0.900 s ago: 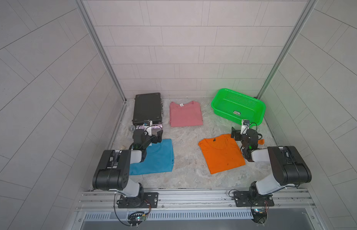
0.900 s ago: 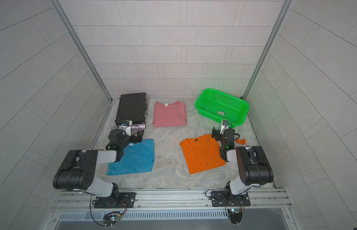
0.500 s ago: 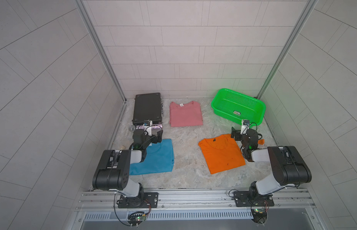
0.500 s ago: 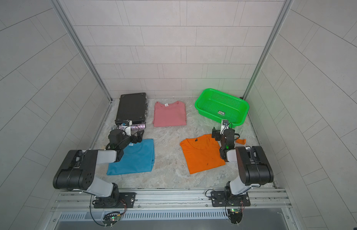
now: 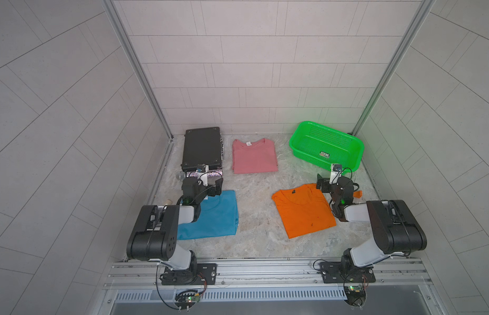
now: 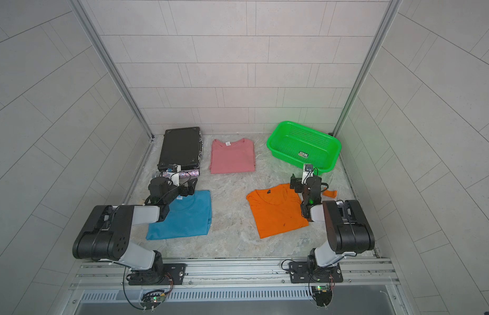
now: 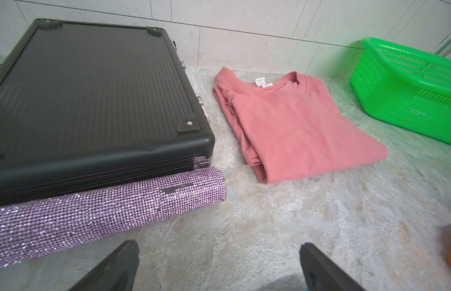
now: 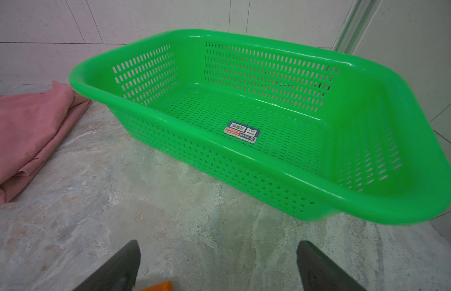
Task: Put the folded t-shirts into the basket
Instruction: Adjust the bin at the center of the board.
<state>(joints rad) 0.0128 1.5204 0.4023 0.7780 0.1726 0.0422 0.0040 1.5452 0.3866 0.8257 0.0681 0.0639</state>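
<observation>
By my reckoning nothing is packed yet: my left jaws and right jaws both stand wide and empty, the basket (image 8: 206, 161) sits bare just ahead of the right pair, the pink t-shirt (image 7: 294, 126) lies ahead of the left pair, and the orange t-shirt (image 5: 303, 210) and teal t-shirt (image 5: 216, 215) lie beneath and behind them on the surface. Next I probably need to drop onto one folded edge and pinch all its layers. The basket's sticker (image 8: 242, 131) shows a barcode and the pink shirt's neck label (image 7: 263, 82) carries print, both too small to read
</observation>
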